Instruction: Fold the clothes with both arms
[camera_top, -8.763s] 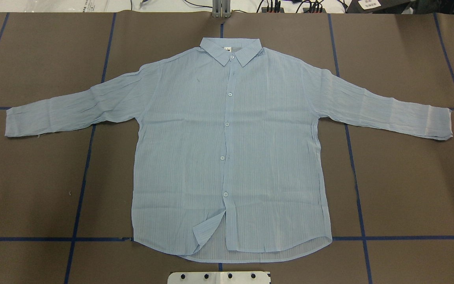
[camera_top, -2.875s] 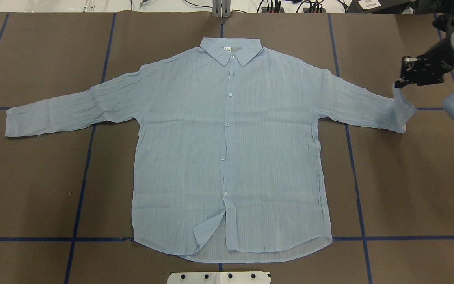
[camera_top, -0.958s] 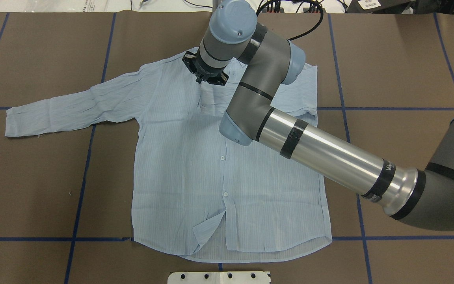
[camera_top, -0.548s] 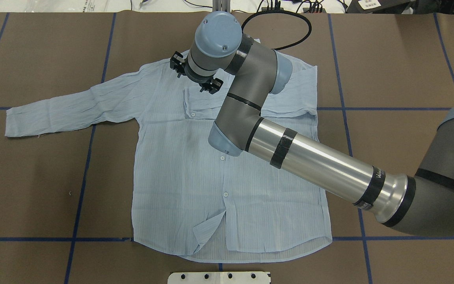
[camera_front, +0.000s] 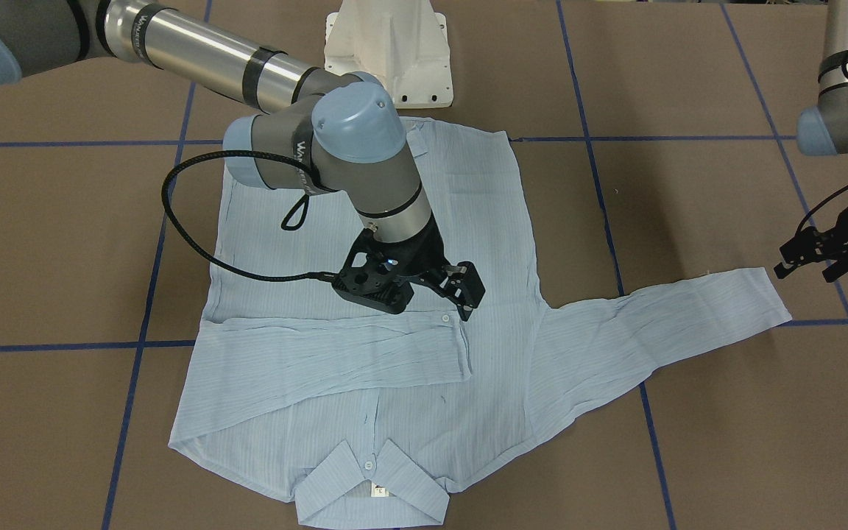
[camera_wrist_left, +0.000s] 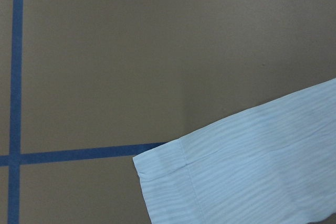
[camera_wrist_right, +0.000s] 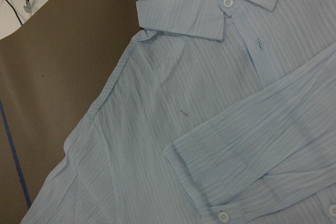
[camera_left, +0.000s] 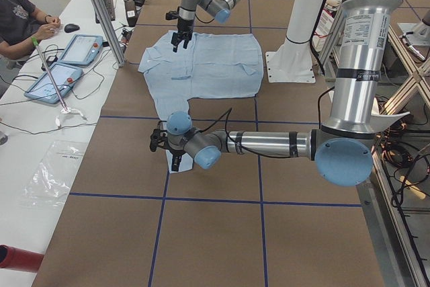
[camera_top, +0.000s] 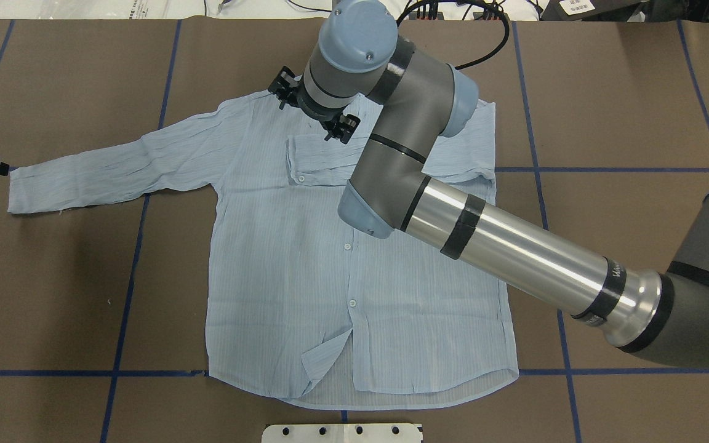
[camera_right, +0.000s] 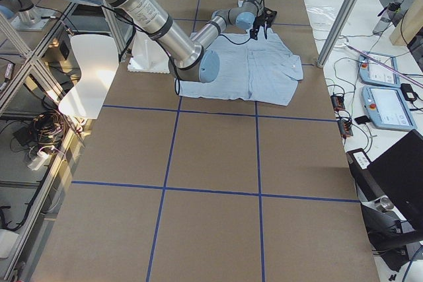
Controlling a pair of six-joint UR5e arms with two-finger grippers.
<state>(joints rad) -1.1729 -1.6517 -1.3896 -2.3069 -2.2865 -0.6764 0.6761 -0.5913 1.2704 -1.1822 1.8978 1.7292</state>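
Observation:
The pale-blue shirt (camera_top: 287, 277) lies flat, buttoned side up, collar (camera_front: 372, 486) at the far side. Its right sleeve (camera_front: 336, 353) is folded across the chest and its cuff (camera_wrist_right: 210, 166) lies loose there. My right gripper (camera_front: 461, 294) hovers open and empty just above that cuff; it also shows in the overhead view (camera_top: 314, 111). The left sleeve (camera_top: 102, 169) lies stretched out flat. My left gripper (camera_front: 825, 258) is open and empty beside that sleeve's cuff (camera_wrist_left: 173, 171), apart from it.
The right arm's tube (camera_top: 514, 252) spans the shirt's right half. The white pedestal base (camera_front: 387, 51) stands at the near table edge. Blue tape lines (camera_top: 127, 289) cross the brown table. An operator (camera_left: 27, 18) and tablets (camera_left: 80, 48) are past the far edge.
The right arm carried the right sleeve across the chest, let it go and has lifted a little. The left gripper has come in at the left sleeve's cuff.

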